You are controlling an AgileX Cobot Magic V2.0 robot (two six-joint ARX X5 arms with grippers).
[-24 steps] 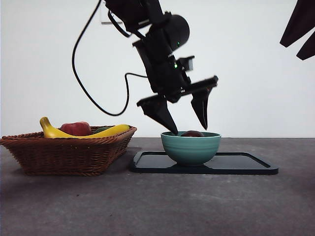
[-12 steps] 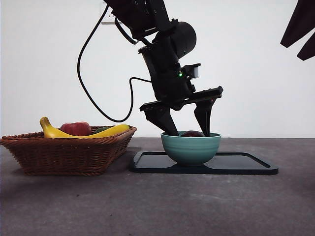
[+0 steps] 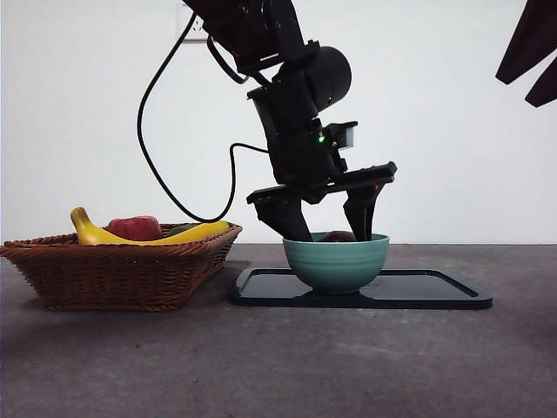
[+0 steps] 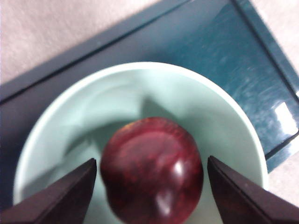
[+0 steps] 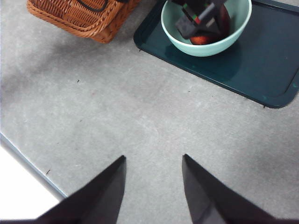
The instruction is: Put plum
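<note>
From the front, your left gripper [image 3: 335,233] dips into the green bowl [image 3: 336,264] on the dark tray [image 3: 435,292]. Your left wrist camera shows the plum [image 4: 152,169] in the bowl between the wide-apart jaws. Your right gripper [image 5: 153,165] hangs apart over the bare table [image 5: 140,121].

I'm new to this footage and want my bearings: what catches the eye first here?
The left claw dips into the green bowl on the dark tray, jaws open on either side of the plum lying inside. Beside the tray, a wicker basket holds a banana and a red fruit.
</note>
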